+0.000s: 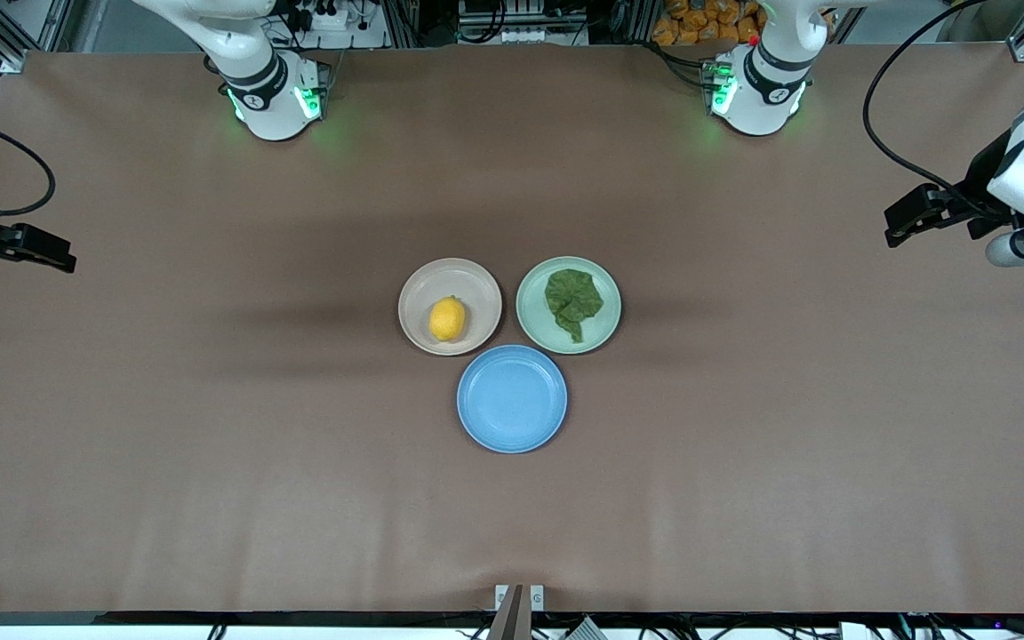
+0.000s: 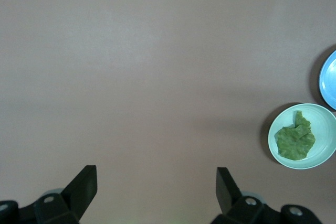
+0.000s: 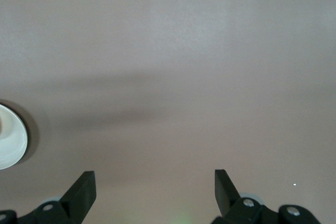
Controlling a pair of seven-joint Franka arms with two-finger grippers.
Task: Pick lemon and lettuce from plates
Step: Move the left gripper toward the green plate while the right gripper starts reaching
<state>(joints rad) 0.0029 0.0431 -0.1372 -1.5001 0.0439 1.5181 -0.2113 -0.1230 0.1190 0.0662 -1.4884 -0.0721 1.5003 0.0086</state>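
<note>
The yellow lemon [image 1: 447, 318] lies on the beige-pinkish plate [image 1: 423, 284] at the table's middle. Beside it, toward the left arm's end, the crinkled green lettuce [image 1: 573, 300] rests on the pale mint plate [image 1: 534, 311]. My left gripper [image 1: 896, 233] hangs open and empty over its end of the table, well apart from the plates. My right gripper [image 1: 66, 261] hangs open and empty over its own end. The left wrist view shows the left gripper [image 2: 156, 179] over bare table, with the lettuce [image 2: 295, 141] on the mint plate [image 2: 323, 124] off to one side. The right gripper [image 3: 155, 182] sees only part of the beige plate.
A blue plate [image 1: 512, 398] with nothing on it sits nearer to the front camera than the two other plates and touches both. Its edge also shows as the blue plate [image 2: 329, 85] in the left wrist view. Brown table [image 1: 210, 427] stretches around the plates.
</note>
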